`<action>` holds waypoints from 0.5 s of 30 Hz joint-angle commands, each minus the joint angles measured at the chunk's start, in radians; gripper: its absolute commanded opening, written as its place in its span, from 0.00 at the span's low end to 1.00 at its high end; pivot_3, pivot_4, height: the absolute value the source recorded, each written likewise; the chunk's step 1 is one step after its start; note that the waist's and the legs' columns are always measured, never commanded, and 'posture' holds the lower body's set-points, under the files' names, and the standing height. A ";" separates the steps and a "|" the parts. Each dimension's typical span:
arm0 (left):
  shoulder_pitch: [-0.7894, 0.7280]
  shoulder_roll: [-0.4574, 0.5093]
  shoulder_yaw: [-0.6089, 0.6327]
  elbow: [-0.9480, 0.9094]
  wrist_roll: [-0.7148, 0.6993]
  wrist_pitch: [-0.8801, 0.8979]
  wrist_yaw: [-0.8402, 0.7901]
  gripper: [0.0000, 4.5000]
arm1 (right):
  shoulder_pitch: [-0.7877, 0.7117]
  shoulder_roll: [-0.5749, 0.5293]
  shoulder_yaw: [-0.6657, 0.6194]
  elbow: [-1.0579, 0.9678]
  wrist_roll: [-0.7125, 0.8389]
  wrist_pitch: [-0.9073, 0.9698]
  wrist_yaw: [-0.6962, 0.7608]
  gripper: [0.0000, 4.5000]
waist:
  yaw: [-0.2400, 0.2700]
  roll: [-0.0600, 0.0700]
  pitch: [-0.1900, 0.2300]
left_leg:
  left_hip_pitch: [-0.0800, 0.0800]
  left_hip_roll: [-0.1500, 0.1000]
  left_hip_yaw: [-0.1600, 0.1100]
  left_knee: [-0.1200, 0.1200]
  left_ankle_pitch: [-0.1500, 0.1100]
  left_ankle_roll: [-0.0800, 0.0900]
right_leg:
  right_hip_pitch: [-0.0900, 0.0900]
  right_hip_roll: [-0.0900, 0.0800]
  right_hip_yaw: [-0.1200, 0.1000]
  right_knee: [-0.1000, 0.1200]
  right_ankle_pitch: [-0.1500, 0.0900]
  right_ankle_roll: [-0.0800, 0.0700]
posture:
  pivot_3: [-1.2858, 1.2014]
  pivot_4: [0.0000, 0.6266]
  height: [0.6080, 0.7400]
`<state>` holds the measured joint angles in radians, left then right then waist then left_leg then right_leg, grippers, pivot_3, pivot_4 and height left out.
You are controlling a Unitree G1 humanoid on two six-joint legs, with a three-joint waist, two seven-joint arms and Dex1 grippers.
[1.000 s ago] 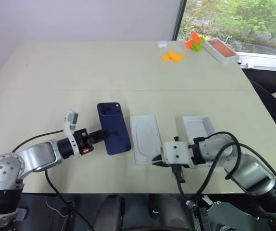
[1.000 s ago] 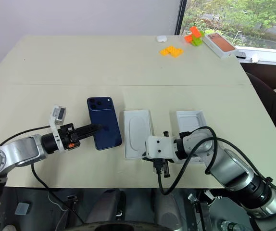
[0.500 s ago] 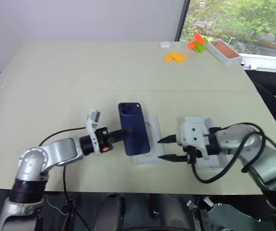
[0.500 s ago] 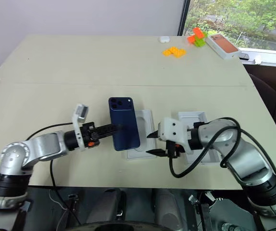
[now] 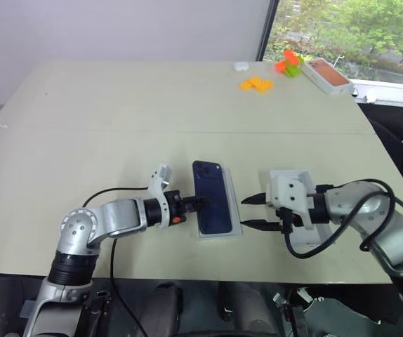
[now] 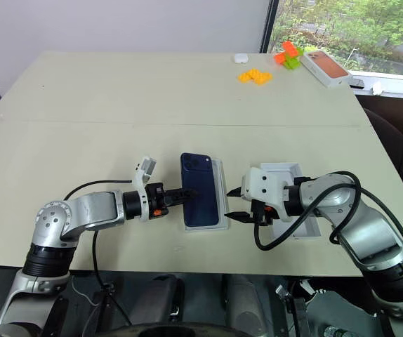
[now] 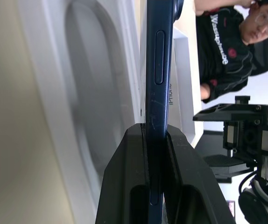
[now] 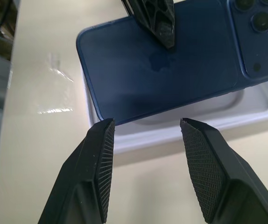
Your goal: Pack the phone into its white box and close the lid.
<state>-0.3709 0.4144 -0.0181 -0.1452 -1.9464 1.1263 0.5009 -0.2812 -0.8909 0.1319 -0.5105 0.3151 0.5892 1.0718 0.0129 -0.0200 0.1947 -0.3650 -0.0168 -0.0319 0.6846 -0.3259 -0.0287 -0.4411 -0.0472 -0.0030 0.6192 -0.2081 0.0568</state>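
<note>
The left end effector (image 5: 200,203) is clamped on the phone (image 5: 211,206), its two black fingers (image 7: 134,186) pinching the slim edge. The phone is glossy navy with rounded corners, a long side button on its rim and a raised camera cluster across its far end. It hangs just above the white moulded insert (image 8: 190,122), which has an oval recess and lies directly past the left fingertips on the pale worktop (image 5: 117,105).

The right end effector (image 5: 255,212) stands open, empty, its tips pointing at the phone's free long edge and close to it without touching. Its finger pads (image 8: 204,172) are black with a fine cross-hatched grip texture.

Behind the right end effector, beside its white housing, sits the white box (image 6: 286,171), a shallow rectangular cardboard tray. In the left wrist view the side of a white carton beyond the phone carries grey lettering that reads "iPhone".

Far beyond both end effectors lie orange and green toy bricks (image 5: 254,83) and a carton with an orange phone picture (image 5: 326,74).
</note>
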 commanded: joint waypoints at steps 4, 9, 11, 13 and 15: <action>-0.037 -0.028 0.007 0.012 -0.026 0.017 0.039 0.00 | -0.005 -0.012 -0.015 -0.014 -0.002 -0.016 -0.009 0.52 | 0.000 0.000 0.000 | 0.001 0.000 0.000 0.000 0.000 0.000 | 0.000 0.000 0.000 0.000 0.000 0.000 | 0.52 0.24 1.00; -0.033 -0.064 0.026 0.026 -0.026 0.024 0.077 0.00 | -0.001 -0.013 -0.014 -0.017 -0.004 -0.016 -0.011 0.52 | 0.001 0.000 0.000 | 0.001 -0.001 0.000 0.000 0.001 -0.001 | 0.001 -0.001 0.000 0.001 0.000 0.000 | 0.52 0.24 1.00; -0.031 -0.072 0.030 0.026 -0.026 0.030 0.079 0.00 | -0.001 -0.013 -0.012 -0.015 -0.006 -0.018 -0.012 0.52 | 0.000 0.000 0.000 | 0.001 -0.001 0.000 0.000 0.001 -0.001 | 0.001 -0.001 0.000 0.001 0.000 0.000 | 0.52 0.24 1.00; -0.027 -0.075 0.028 0.028 -0.026 0.032 0.094 0.00 | -0.003 -0.012 -0.010 -0.013 -0.010 -0.020 -0.012 0.52 | 0.000 0.000 0.000 | 0.002 -0.001 0.000 0.000 0.001 -0.002 | 0.001 -0.001 0.000 0.001 0.000 0.000 | 0.52 0.24 1.00; -0.024 -0.079 0.028 0.031 -0.026 0.032 0.104 0.00 | -0.006 -0.010 -0.008 -0.011 -0.012 -0.021 -0.012 0.52 | 0.000 0.000 0.000 | 0.002 -0.001 0.000 0.000 0.001 -0.002 | 0.001 -0.001 0.000 0.001 0.000 0.000 | 0.52 0.24 1.00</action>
<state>-0.3887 0.3427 -0.0136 -0.0982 -1.9464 1.1522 0.6021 -0.2809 -0.8910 0.1334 -0.5059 0.3052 0.5832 1.0646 0.0133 -0.0200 0.1947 -0.3630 -0.0183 -0.0324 0.6846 -0.3248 -0.0307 -0.4397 -0.0481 -0.0026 0.6202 -0.2081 0.0568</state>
